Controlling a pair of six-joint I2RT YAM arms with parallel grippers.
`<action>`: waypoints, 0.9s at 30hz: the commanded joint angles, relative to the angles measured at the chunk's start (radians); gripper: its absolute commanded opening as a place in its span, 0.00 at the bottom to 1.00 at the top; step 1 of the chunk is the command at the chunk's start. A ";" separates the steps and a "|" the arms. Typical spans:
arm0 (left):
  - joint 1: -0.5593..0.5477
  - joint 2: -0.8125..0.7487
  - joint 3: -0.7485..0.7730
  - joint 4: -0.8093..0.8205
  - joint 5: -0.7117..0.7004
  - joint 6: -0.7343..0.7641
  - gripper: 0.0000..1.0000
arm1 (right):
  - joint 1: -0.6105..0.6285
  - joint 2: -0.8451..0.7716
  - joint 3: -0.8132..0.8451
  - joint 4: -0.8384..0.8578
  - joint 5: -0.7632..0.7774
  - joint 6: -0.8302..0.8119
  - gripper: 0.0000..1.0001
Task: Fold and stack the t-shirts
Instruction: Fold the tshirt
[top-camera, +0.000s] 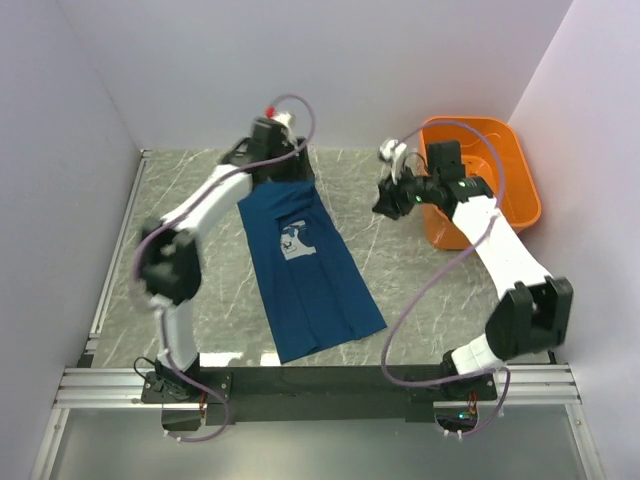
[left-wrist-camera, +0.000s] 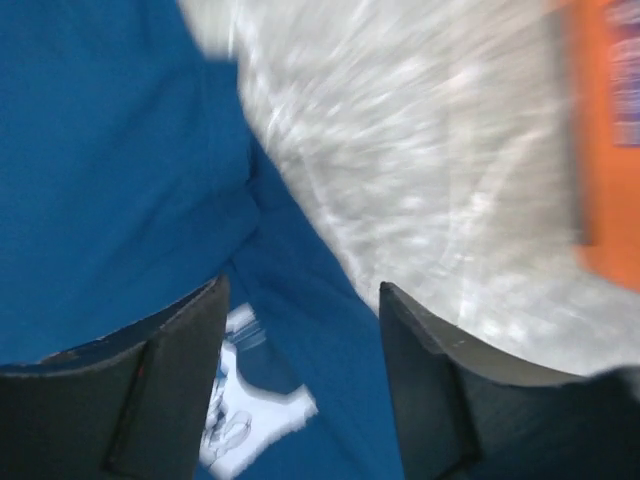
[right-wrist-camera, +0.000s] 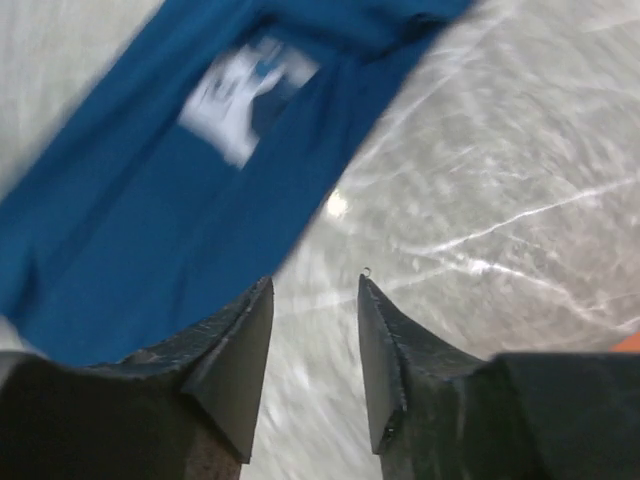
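One dark blue t-shirt (top-camera: 305, 270) lies on the marble table (top-camera: 420, 280) as a long narrow strip, sides folded in, running from the far middle toward the near edge. Its pale print (top-camera: 293, 243) faces up. My left gripper (top-camera: 283, 172) hovers over the shirt's far end, jaws open; in the left wrist view (left-wrist-camera: 303, 290) the blue t-shirt (left-wrist-camera: 120, 150) and print (left-wrist-camera: 250, 420) lie below the gap, not pinched. My right gripper (top-camera: 386, 200) hangs to the right of the shirt, open and empty (right-wrist-camera: 315, 280), over bare marble, with the t-shirt (right-wrist-camera: 170, 200) off to its left.
An orange plastic basket (top-camera: 520, 190) stands at the far right, just behind the right arm's wrist; its wall (left-wrist-camera: 605, 150) also shows in the left wrist view. White walls enclose the table on three sides. A metal rail (top-camera: 110, 290) runs along the left edge.
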 joint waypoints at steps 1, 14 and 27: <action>0.003 -0.346 -0.190 0.167 -0.020 0.136 0.69 | -0.016 -0.123 -0.087 -0.230 -0.167 -0.497 0.48; -0.254 -1.213 -1.088 0.367 0.322 0.215 0.99 | 0.049 -0.174 -0.418 -0.791 -0.116 -1.566 0.59; -1.134 -1.054 -1.128 0.057 -0.366 -0.063 0.95 | 0.086 -0.175 -0.498 -0.731 -0.126 -1.508 0.59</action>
